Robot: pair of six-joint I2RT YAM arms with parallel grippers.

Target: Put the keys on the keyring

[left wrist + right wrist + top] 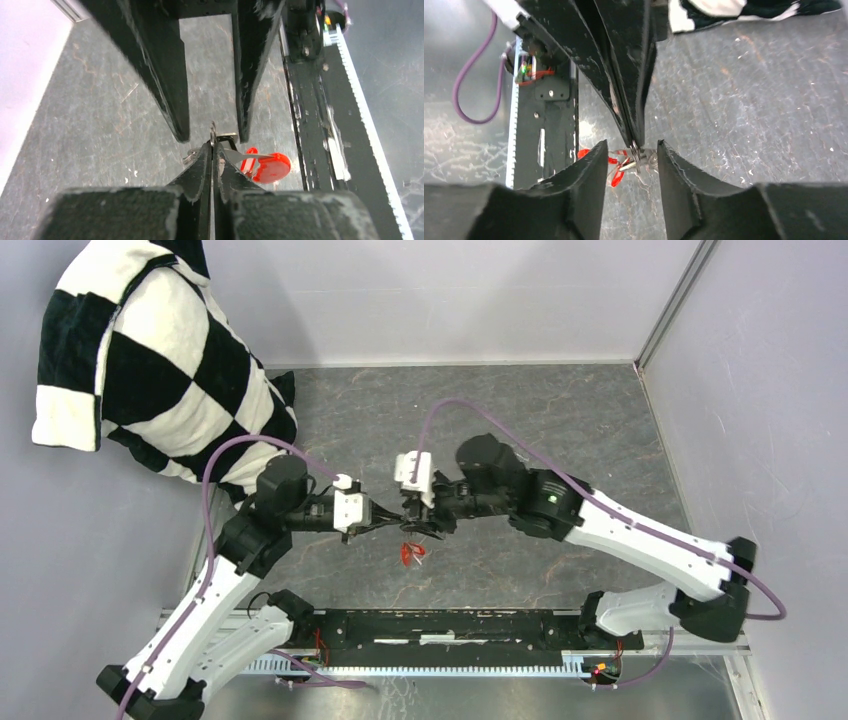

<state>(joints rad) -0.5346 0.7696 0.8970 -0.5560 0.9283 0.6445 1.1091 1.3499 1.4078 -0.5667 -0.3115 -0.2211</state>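
My left gripper (385, 518) (213, 146) is shut, pinching the thin silvery keyring (213, 134) edge-on above the table centre. The ring also shows in the right wrist view (636, 152). A red-headed key (271, 167) with a silvery blade hangs from the ring, beside a red fob piece (248, 159). These red parts dangle below the fingers in the top view (411, 553). My right gripper (425, 523) (631, 145) is open, with one finger (591, 180) on each side of the ring and touching nothing. I cannot make out the black-headed key.
A black-and-white checkered cloth (150, 360) lies at the back left. A black toothed rail (450, 625) runs along the near edge, also seen in the wrist views (320, 125) (551, 125). Walls close in the grey mat (560, 420) at the back and right.
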